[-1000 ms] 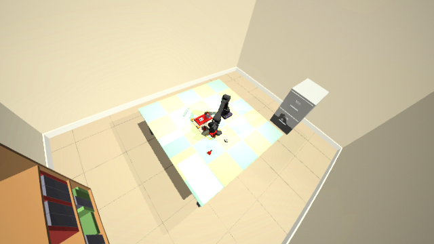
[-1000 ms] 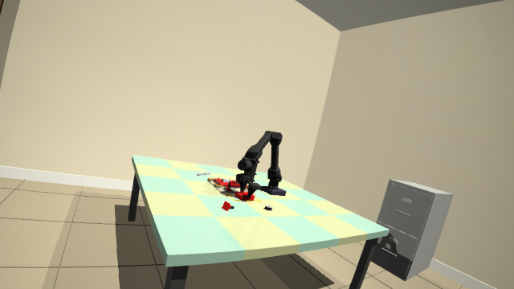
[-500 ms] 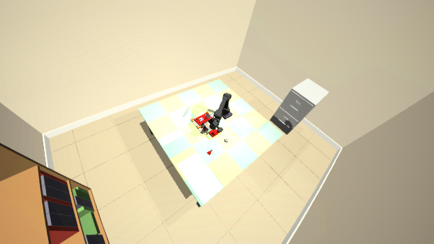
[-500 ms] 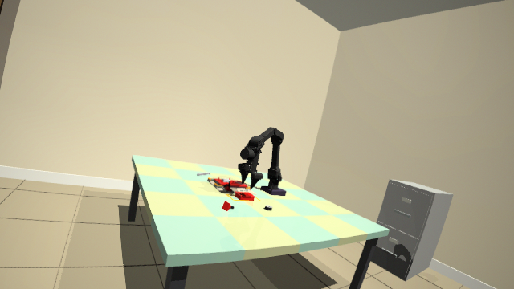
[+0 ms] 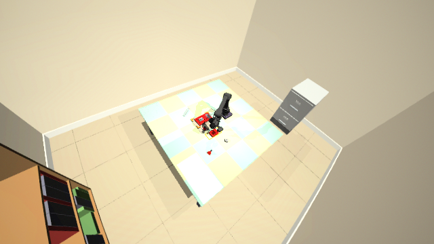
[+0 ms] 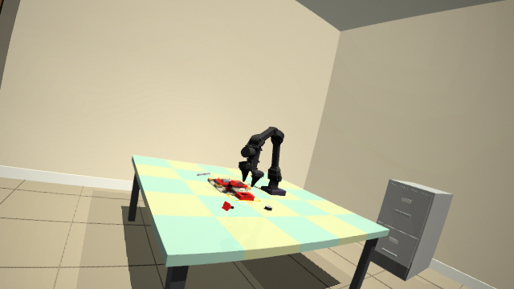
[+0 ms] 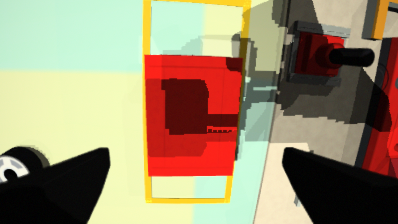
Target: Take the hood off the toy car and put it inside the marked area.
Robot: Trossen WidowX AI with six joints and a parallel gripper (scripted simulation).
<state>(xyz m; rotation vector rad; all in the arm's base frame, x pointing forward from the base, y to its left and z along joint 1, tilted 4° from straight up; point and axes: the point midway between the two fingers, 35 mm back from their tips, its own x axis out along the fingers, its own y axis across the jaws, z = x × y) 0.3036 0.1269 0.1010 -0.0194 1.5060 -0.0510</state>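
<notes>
The red hood (image 5: 213,133) (image 6: 245,196) (image 7: 222,165) lies flat on the table within the yellow outline of the marked area (image 7: 147,30). In the wrist view the outline shows beyond both short ends of the hood; its long sides run along the hood's side edges. My gripper (image 6: 249,183) (image 7: 199,156) is open and empty, above the hood, with one fingertip out to each side and clear of it. The red toy car (image 5: 204,118) (image 6: 237,183) stands beside the marked area, without the hood on it.
A red block with a black lever (image 7: 317,55) sits on the car's pale base. A small black-and-white wheel (image 5: 226,140) (image 6: 268,208) (image 7: 11,172) and a small red piece (image 5: 209,152) (image 6: 226,205) lie on the table. A pale bar (image 5: 186,112) (image 6: 203,174) lies beyond the car.
</notes>
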